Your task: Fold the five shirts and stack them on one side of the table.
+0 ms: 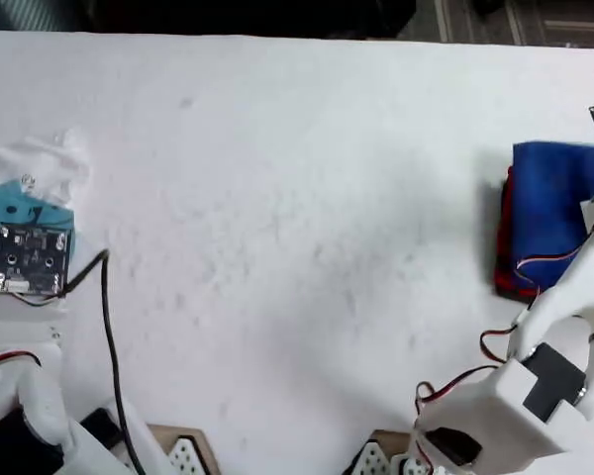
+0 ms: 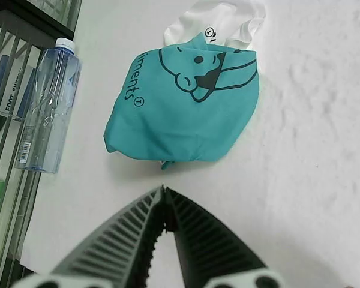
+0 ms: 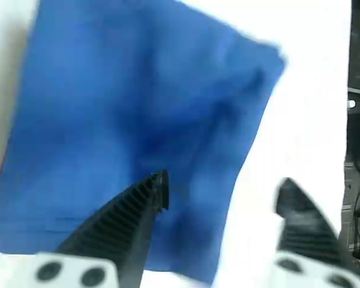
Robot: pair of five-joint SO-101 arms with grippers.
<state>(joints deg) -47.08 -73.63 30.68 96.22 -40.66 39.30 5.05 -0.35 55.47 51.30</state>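
Beneath wide right jaws lies the blue shirt (image 3: 138, 90); closed left jaws face the teal shirt (image 2: 180, 114).

We have the high cam looking straight down over the table (image 1: 307, 198). Left wrist cam looks down near the teal shirt (image 2: 186, 108), right wrist cam closer over the blue shirt (image 3: 138, 120); high view shares both shirts.
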